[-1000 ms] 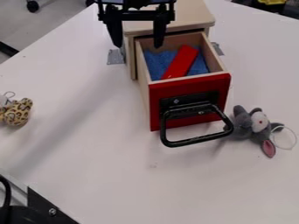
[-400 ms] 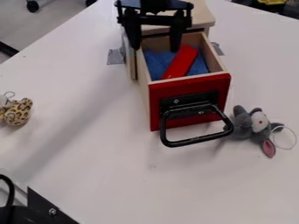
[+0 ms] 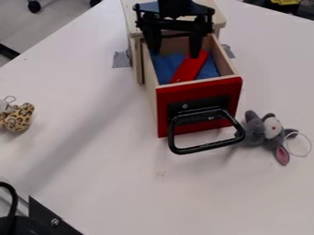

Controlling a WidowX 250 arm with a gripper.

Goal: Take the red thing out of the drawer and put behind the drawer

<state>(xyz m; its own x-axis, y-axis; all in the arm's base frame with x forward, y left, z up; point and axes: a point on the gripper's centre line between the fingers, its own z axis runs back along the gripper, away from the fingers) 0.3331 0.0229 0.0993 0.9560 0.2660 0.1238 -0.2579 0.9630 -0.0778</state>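
Gripper: the black gripper (image 3: 175,54) hangs over the rear part of the open drawer (image 3: 226,62), near the cabinet.
Fingers: released and spread apart, with nothing grasped; the one towards the right of the view overlaps the far end of the red block in the picture, and whether it touches cannot be told.
Red block (image 3: 189,69): inside the drawer, long and flat-sided, lying at a slant on the blue cloth (image 3: 163,69).
Drawer: pulled out of the light wooden cabinet (image 3: 215,17), with a red front panel (image 3: 164,108) bearing a black loop handle (image 3: 205,147).
Tape: a grey piece (image 3: 121,58) on the surface (image 3: 92,160) beside the cabinet's left side in the view, another at its right.
Grey plush toy (image 3: 255,131): just right of the red front panel, with a pink ear and a pale loop.
Leopard-print plush toy (image 3: 18,118): at the view's left edge, well apart from the drawer.
Lower left corner: a black bracket (image 3: 52,219) and a black cable (image 3: 12,197).
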